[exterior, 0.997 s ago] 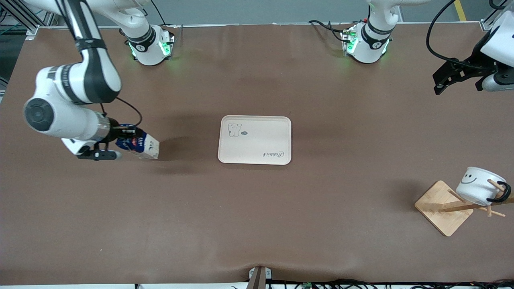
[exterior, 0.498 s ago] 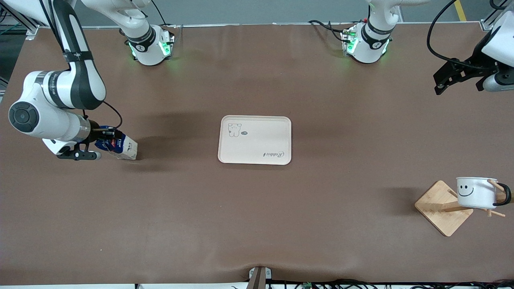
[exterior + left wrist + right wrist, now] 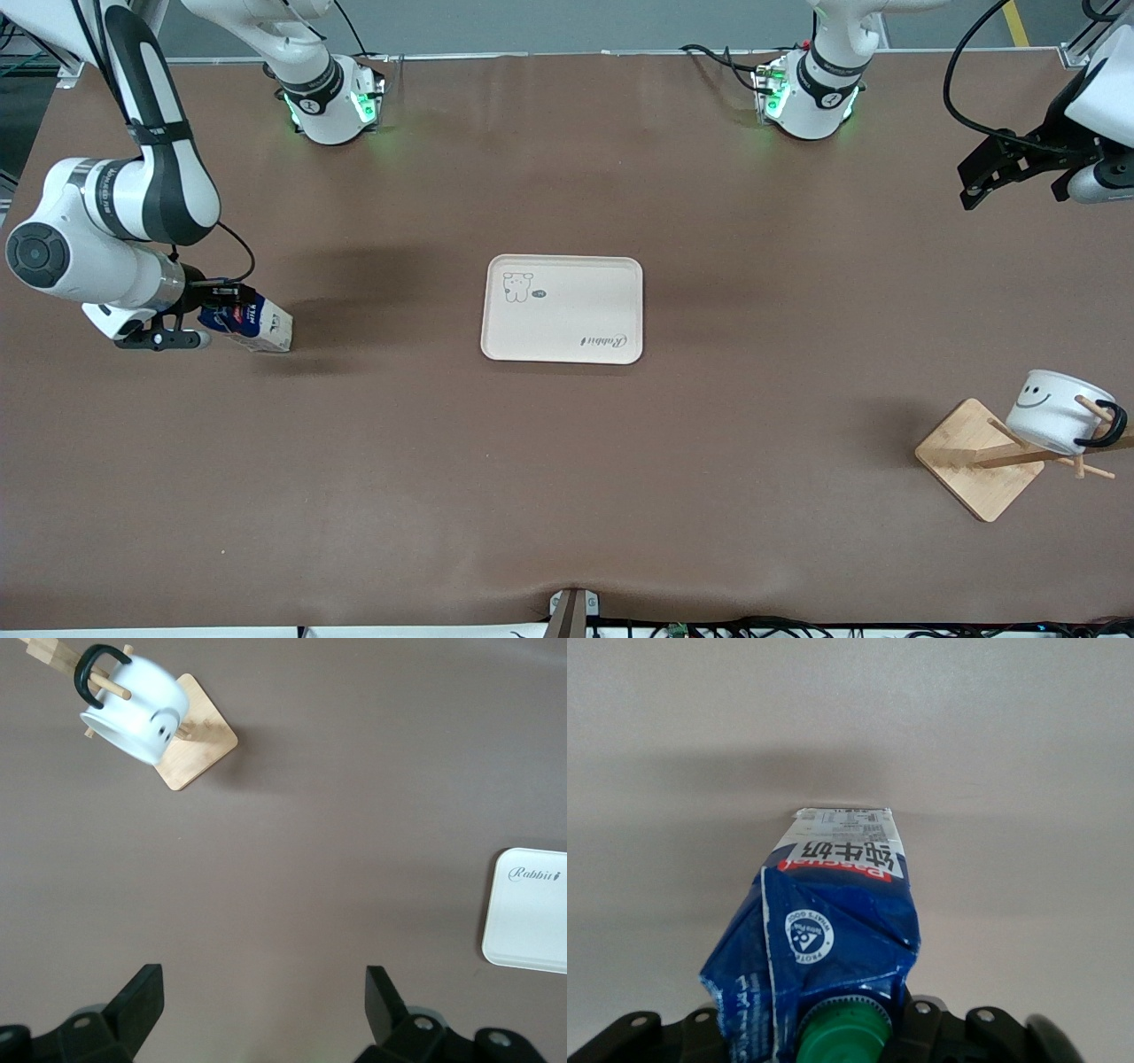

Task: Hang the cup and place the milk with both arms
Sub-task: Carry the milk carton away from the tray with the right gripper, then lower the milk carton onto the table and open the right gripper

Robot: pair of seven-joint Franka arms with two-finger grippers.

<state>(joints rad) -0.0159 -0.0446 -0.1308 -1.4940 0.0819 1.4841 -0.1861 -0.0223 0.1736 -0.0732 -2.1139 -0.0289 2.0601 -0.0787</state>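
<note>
My right gripper is shut on the top of the milk, a blue and white carton with a green cap. It holds the carton tilted, low over the table toward the right arm's end. In the right wrist view the milk fills the space between the jaws of that gripper. The cup is white with a smiley face and hangs tilted by its black handle on a peg of the wooden rack. My left gripper is open and empty, up over the table edge at the left arm's end. The left wrist view shows that gripper and the cup.
A cream tray with a small drawing and the word Rabbit lies in the middle of the table, also in the left wrist view. The rack's square bamboo base stands near the front camera at the left arm's end.
My right gripper has carried the milk away from the tray, toward the right arm's end of the table. The cup has swung on its peg. The left gripper has hardly moved.
</note>
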